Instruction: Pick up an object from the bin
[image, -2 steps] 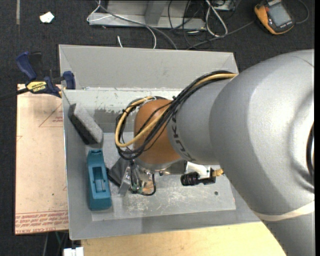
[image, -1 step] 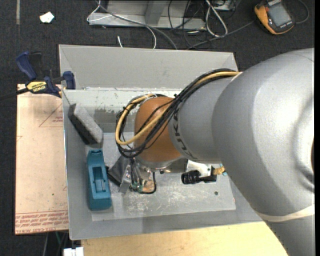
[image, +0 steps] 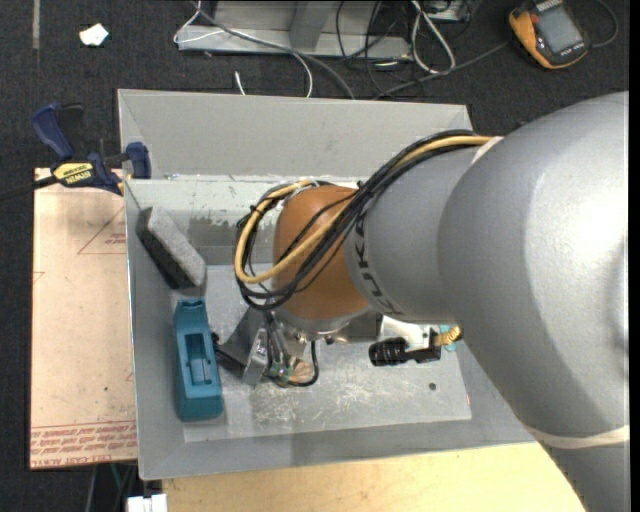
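Hand low near a blue dispenser; arm lettering perhaps KUKA.

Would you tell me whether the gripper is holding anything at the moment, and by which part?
It cannot be told: the gripper sits low in the bin beside a blue dispenser-like thing, and the wrist covers its tip.

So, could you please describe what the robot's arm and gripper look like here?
The arm is a thick, rounded silver-grey tube with dark lettering on its side. An orange dome cover caps the wrist, looped by yellow and black cables. The gripper below is small, metallic and wired.
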